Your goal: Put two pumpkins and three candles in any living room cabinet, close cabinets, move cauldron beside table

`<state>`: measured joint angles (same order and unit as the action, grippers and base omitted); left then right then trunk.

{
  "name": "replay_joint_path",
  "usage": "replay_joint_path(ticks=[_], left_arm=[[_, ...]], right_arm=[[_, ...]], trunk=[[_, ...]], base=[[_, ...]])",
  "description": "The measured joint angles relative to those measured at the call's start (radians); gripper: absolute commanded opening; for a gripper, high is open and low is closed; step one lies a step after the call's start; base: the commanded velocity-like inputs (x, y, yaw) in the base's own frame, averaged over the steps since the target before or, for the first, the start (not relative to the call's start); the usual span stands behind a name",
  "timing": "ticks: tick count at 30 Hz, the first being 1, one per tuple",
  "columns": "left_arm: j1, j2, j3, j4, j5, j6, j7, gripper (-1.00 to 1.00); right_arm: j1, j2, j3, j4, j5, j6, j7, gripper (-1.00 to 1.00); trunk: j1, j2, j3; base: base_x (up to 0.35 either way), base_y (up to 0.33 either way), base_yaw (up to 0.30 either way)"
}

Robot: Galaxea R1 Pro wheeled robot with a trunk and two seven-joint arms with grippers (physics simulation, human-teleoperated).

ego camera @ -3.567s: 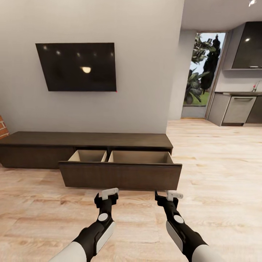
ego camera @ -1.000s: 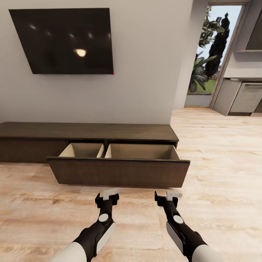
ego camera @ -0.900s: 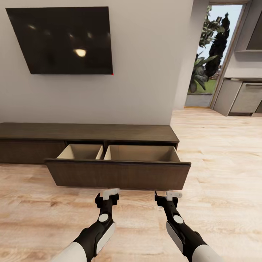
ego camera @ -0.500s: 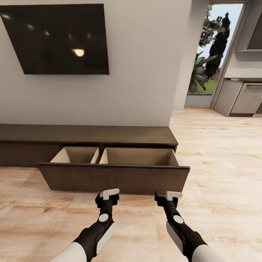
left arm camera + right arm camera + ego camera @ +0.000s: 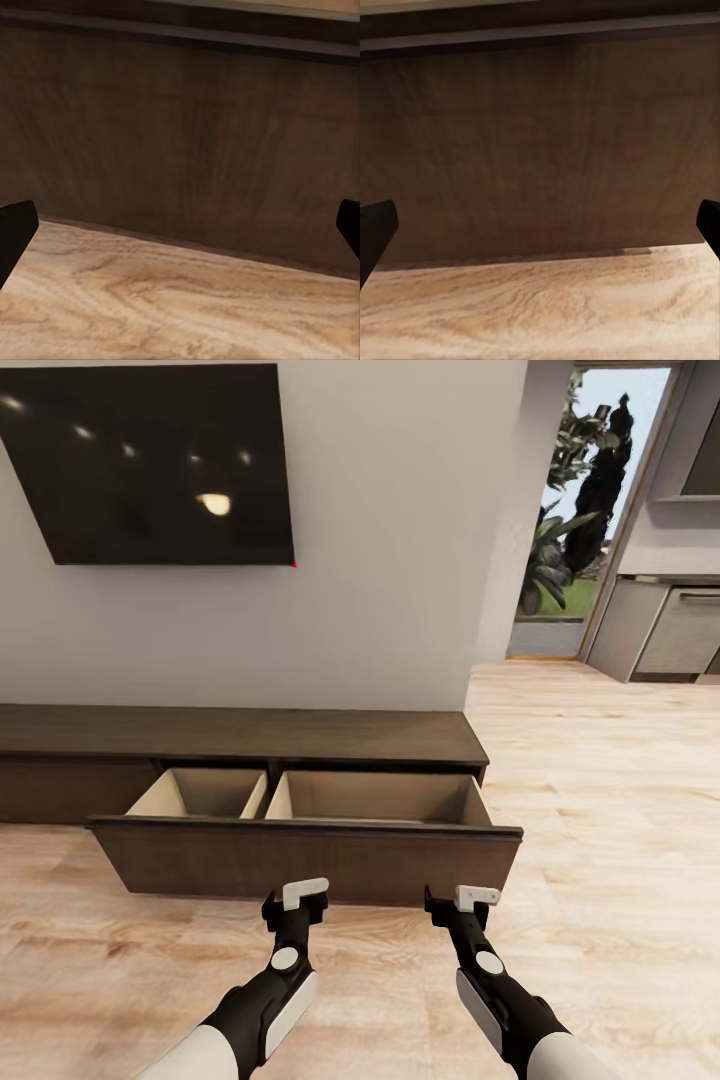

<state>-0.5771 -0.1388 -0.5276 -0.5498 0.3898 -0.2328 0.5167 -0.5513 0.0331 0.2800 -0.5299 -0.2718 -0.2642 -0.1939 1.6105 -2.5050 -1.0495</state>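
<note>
The cabinet [image 5: 300, 732] runs off the frame at 9 o'clock, its drawer [image 5: 310, 855] pulled out; the front hides part of the drawer floor. Plank floor [image 5: 600, 780] runs to a kitchen doorway at 2 o'clock. Left pincer [image 5: 296, 901] and right pincer [image 5: 462, 903] are both spread wide, empty, near the drawer front.

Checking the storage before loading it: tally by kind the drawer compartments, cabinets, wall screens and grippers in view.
Drawer compartments, both bare inside: 2 (left, right)
Cabinet: 1
Wall screen: 1
Grippers, both open: 2 (left gripper, right gripper)
Total: 6
</note>
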Motion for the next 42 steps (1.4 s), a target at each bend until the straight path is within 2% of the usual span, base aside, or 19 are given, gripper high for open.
replay_joint_path(ticks=[9, 27, 34, 42], left_arm=[[0.0, 0.0, -0.001, 0.0, 0.0, 0.0, 0.005, 1.0], [0.0, 0.0, -0.003, -0.002, -0.002, -0.001, 0.008, 1.0], [0.001, 0.001, -0.003, 0.0, -0.005, -0.031, 0.011, 1.0], [0.003, 0.001, -0.012, 0.0, -0.006, -0.04, 0.011, 1.0]], right_arm=[[0.0, -0.001, 0.0, 0.0, 0.001, 0.001, 0.0, 1.0], [0.0, -0.001, 0.0, -0.014, 0.006, -0.01, 0.0, 1.0], [-0.001, -0.001, 0.0, -0.015, 0.008, -0.065, 0.0, 1.0], [-0.002, -0.001, 0.0, -0.015, 0.008, -0.074, 0.0, 1.0]], trunk=[[0.0, 0.0, 0.0], [0.008, -0.004, -0.07], [0.011, -0.006, -0.097], [0.015, -0.008, -0.128]], base=[[0.002, 0.0, 0.0], [0.0, 0.0, 0.0], [0.0, 0.0, 0.0], [0.0, 0.0, 0.0]])
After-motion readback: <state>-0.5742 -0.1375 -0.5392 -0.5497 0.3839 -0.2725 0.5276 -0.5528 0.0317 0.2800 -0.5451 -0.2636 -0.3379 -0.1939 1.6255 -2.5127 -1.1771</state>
